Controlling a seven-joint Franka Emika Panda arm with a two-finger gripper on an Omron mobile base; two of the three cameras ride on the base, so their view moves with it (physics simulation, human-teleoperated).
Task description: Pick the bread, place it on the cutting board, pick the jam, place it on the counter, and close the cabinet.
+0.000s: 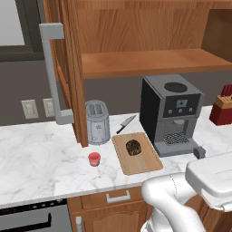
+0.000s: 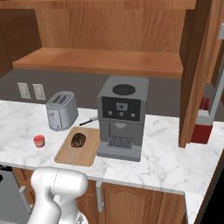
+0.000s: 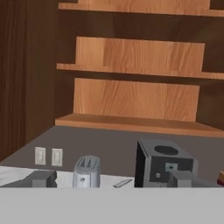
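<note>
A kitchen bench (image 1: 36, 158) of white veined marble, seen from the robot's base with the toaster (image 1: 97, 121) as the marker. Just left of the toaster, the open cabinet (image 1: 72, 68) door swings out over the bench, its long grey bar handle (image 1: 53, 72) cut off by nothing but hiding part of the wall behind; the door's upper end runs out of the left base view. Two wall sockets (image 1: 37, 108) sit left of the toaster, partly behind the handle. Just in front of the toaster and slightly left, the jam (image 1: 94, 158) stands upright on the bench, apart from everything else. Right of the toaster lies the cutting board (image 1: 147, 163), with the bread (image 1: 132, 147) resting on its far half. A knife (image 1: 126, 124) lies between the toaster and the coffee machine (image 1: 170, 113), its blade end in plain view. Further right of the toaster, a red knife block (image 1: 222, 108) is cropped by the frame edge. The cabinet's shelves are bare wood. In the hand view, two dark, blurred tips of the claw (image 3: 111, 179) rise at the bottom, standing wide apart and holding nothing, with the toaster (image 3: 86, 171) between them in the distance; the claw touches no object.
</note>
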